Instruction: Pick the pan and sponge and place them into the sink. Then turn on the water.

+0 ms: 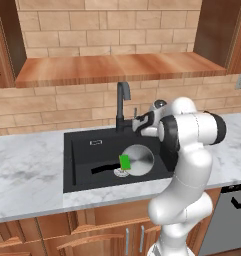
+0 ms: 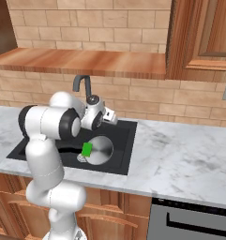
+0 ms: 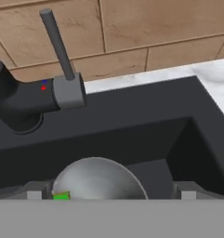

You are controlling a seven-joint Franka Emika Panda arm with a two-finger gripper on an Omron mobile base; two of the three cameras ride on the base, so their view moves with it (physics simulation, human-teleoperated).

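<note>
The silver pan [image 1: 138, 159] lies in the black sink [image 1: 82, 150], its black handle pointing left. The green sponge [image 1: 125, 161] rests on the pan's left rim. Both also show in the right base view, pan [image 2: 100, 150] and sponge [image 2: 87, 149]. My gripper [image 1: 137, 121] hovers above the basin's back edge, just right of the dark faucet [image 1: 122, 102]. In the hand view the gripper [image 3: 111, 193] is open and holds nothing, facing the grey faucet lever [image 3: 57, 44] a short way ahead. No water is in view at the spout.
White-grey marble counter [image 1: 27, 170] runs on both sides of the sink, backed by a brick wall with a wooden shelf [image 1: 117, 67] above. A dishwasher front [image 2: 194, 220] sits low on the right. My arm's elbow [image 1: 192, 130] stands over the sink's right edge.
</note>
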